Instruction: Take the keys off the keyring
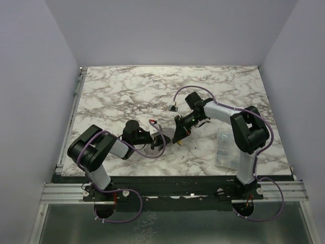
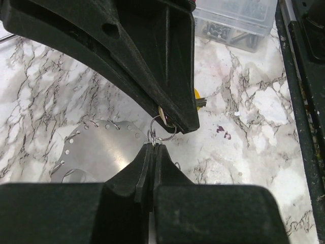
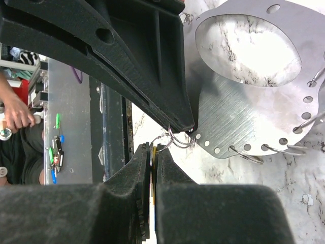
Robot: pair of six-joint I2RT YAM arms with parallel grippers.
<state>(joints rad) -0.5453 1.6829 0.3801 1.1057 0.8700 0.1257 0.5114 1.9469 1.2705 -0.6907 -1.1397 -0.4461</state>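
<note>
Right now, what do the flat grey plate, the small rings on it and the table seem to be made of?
Plate: probably metal, brushed finish; fine parallel lines and a dull shine show. Rings: thin metal wire, glinting bright. Table: white with grey veins like marble, possibly only a printed surface.

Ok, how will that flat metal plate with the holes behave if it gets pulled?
The plate looks like thin sheet, so probably stiff but light. On the smooth marble table it would likely slide, not tip. Its small rings sit loosely in holes and should swing.
</note>
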